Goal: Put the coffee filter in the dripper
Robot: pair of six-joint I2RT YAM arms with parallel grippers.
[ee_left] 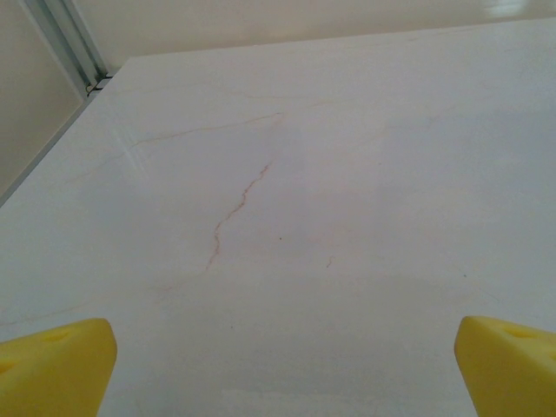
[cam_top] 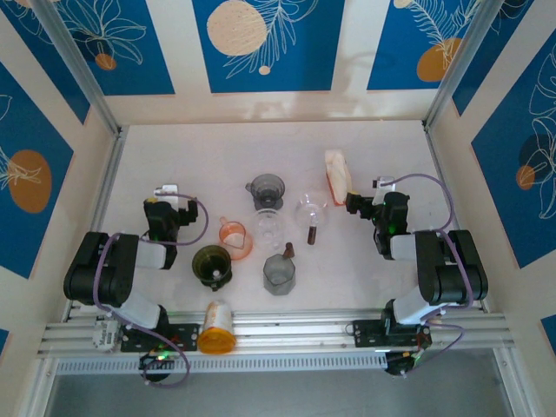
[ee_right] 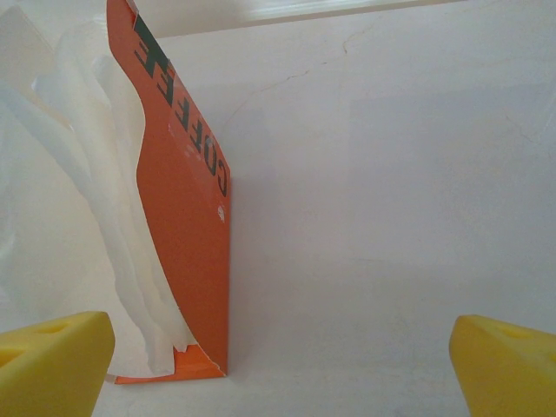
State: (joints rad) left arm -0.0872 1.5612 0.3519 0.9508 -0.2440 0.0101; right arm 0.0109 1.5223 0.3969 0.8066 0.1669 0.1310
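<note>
Left gripper (cam_top: 165,193): left of the top view, jaws wide, holding nothing; yellow fingertips (ee_left: 52,365) in the bottom corners of its wrist view, over bare table (ee_left: 347,174)
Orange cup (cam_top: 234,236): centre of the top view, among other cups
Coffee filter pack (ee_right: 187,217): upright at the left of the right wrist view, white filters (ee_right: 78,174) spilling out
Right gripper (ee_right: 282,369): jaws wide, empty, just beside the pack

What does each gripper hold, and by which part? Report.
Nothing. The left gripper stands open over the table; the right gripper stands open, the coffee filter pack beside one finger, not clamped.
</note>
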